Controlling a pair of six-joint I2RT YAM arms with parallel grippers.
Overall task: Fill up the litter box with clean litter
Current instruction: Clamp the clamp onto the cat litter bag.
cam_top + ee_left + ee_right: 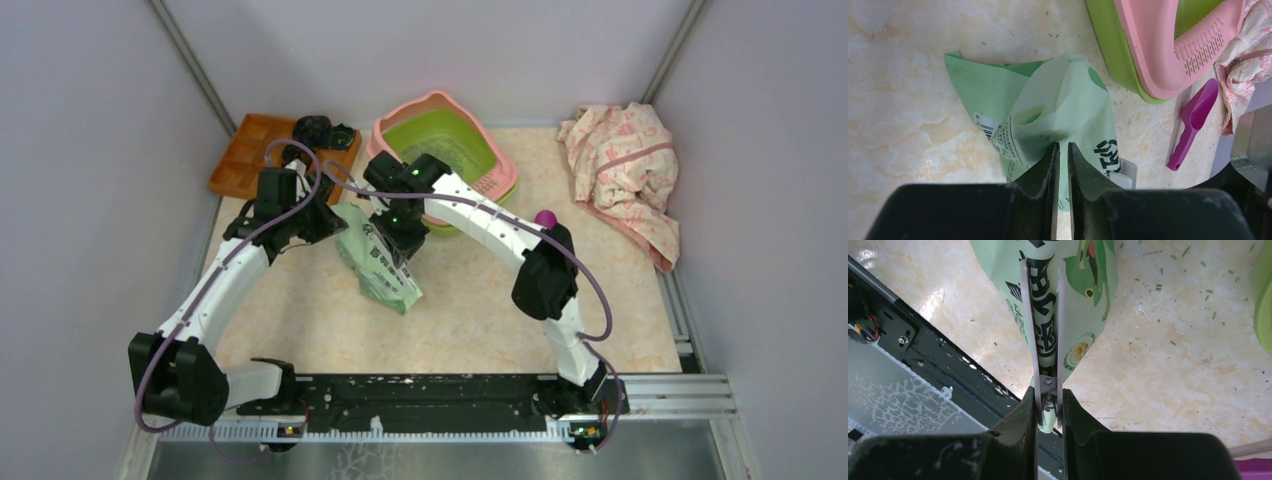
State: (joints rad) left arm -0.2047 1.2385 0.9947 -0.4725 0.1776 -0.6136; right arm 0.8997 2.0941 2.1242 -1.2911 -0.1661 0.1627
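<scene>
Hands of both arms are pressed onto the pale green litter bag (385,270). The left hand (1063,147) nips a fold near the bag's top, and the right hand (1044,275) grips a grey clip whose thin plates lie along the printed face. Gripped from two sides, the bag can probably be raised and tipped toward the litter box (440,140), which sits just behind it on the surface (480,310). A few litter granules (1159,287) lie scattered nearby.

White arms (225,290), black joints (545,270), purple cables (603,300). The left end effector (1063,146) has black fingers (1043,170); the right end effector (1043,262), black fingers too (1060,330).
</scene>
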